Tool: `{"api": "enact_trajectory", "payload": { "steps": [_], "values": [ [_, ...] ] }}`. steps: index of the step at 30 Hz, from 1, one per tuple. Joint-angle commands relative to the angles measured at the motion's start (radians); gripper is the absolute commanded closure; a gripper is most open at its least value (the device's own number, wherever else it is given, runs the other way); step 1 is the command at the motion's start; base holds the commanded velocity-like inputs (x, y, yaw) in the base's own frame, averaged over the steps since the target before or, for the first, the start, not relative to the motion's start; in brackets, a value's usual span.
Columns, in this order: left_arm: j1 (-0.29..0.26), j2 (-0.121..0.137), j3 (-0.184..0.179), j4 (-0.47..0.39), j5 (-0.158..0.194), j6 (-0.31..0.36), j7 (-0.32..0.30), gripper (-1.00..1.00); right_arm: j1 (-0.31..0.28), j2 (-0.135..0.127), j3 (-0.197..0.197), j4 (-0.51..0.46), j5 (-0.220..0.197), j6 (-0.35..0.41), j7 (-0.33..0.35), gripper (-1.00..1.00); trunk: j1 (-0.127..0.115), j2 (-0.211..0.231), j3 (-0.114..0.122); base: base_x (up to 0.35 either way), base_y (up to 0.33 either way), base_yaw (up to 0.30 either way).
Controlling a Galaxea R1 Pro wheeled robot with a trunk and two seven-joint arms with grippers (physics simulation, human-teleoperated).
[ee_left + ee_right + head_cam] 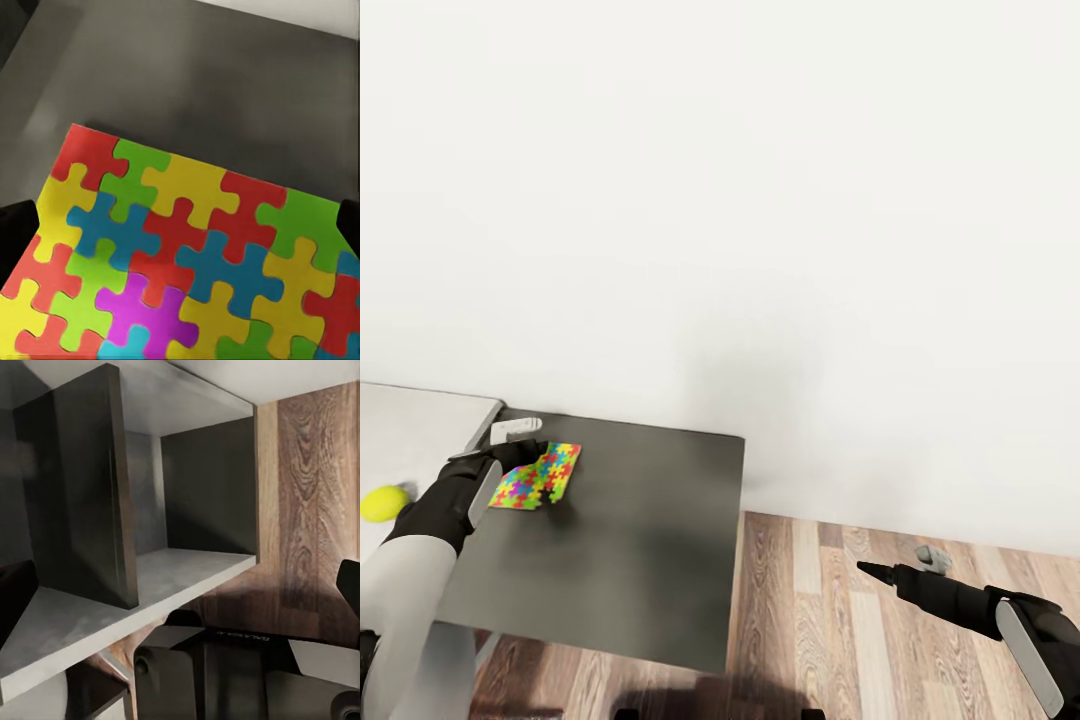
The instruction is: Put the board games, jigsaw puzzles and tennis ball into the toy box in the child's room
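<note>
The dark grey cabinet top (630, 540) ends above the frame's lower edge, and the pale table (410, 430) beside it is cut at the left. The left gripper (532, 462) is over the jigsaw puzzle (538, 477); its fingertips are spread wide apart. The tennis ball (382, 503) sits to the left of that gripper, near the wrist. The right gripper (900, 570), fingers spread, hangs over the floor (840, 620).

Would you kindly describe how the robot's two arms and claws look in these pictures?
The left arm has a pale grey forearm shell and a black wrist with a light grey panel. The right arm is black with a similar light grey panel. The right claw tapers to a dark pointed finger. No cables or markings show on them.
</note>
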Motion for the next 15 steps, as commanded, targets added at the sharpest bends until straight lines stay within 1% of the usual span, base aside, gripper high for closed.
{"api": "enact_trajectory", "payload": {
  "steps": [1,5,9,15],
  "values": [
    [0.000,0.000,0.000,0.081,0.013,0.007,-0.002,-1.00,-0.001,0.000,-0.001,0.000,-0.002,0.006,0.001,-1.00,0.001,-0.001,-0.002,-0.068,-0.060,0.000],
    [0.000,0.000,0.001,0.081,0.013,0.007,-0.002,-1.00,-0.001,0.000,-0.001,0.000,-0.002,0.006,0.001,-1.00,0.001,-0.001,-0.002,-0.134,-0.127,0.000],
    [0.000,0.000,0.001,0.081,0.014,0.007,-0.002,-1.00,-0.001,0.000,-0.001,0.000,-0.002,0.005,0.001,-1.00,0.001,-0.001,-0.002,-0.058,-0.049,0.000],
    [0.000,-0.001,0.002,0.081,0.014,0.007,-0.002,-1.00,-0.001,0.000,-0.001,0.000,-0.002,0.005,0.001,-1.00,0.001,-0.001,-0.002,-0.130,-0.110,0.000]
  ]
}}
